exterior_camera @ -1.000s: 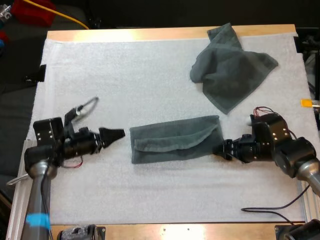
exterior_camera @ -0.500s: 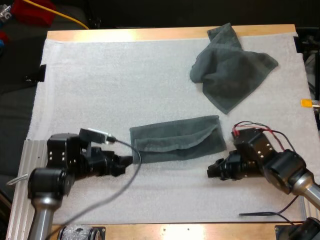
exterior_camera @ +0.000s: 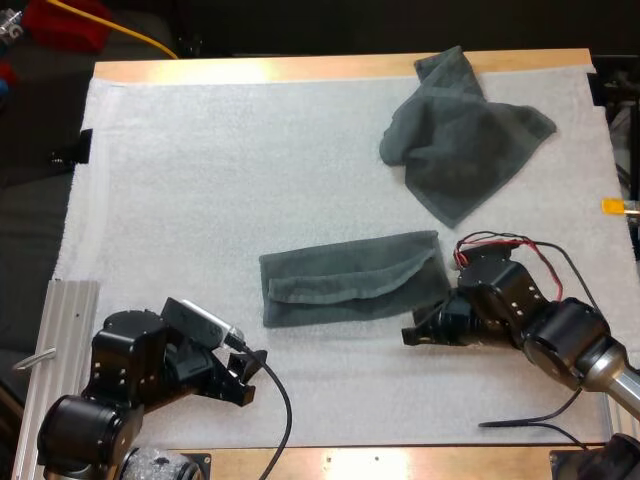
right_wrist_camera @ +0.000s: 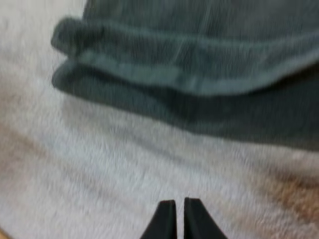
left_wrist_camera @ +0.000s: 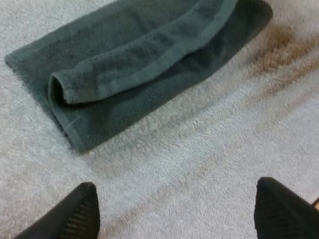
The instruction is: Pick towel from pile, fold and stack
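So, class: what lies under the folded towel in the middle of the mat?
Only the white mat shows around the folded towel; whatever sits beneath or between its layers is covered.

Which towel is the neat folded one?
The middle towel, lying flat on the mat as a long folded strip. The other towel, toward the far right, is crumpled and messy.
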`<action>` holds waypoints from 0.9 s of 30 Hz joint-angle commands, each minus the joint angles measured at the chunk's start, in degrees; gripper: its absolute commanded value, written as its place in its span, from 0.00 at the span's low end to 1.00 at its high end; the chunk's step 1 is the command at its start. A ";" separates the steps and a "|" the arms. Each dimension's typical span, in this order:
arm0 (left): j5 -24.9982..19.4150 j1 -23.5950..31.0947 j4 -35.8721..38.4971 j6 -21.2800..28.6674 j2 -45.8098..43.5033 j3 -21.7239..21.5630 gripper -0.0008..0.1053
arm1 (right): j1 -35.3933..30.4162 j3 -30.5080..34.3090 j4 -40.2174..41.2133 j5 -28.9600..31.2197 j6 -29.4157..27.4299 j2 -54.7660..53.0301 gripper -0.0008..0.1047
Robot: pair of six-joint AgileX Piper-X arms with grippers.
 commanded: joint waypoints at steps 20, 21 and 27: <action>0.18 -0.45 -0.01 -0.03 -0.15 -0.33 0.60 | 0.19 -5.18 -5.12 -3.37 -0.72 11.33 0.02; 0.17 -0.45 -0.01 -0.03 -0.15 -0.33 0.60 | 0.19 -5.47 -5.10 -3.98 -0.80 12.03 0.02; 0.17 -0.45 -0.01 -0.03 -0.15 -0.33 0.60 | 0.19 -6.80 -5.66 -6.50 -1.36 16.53 0.02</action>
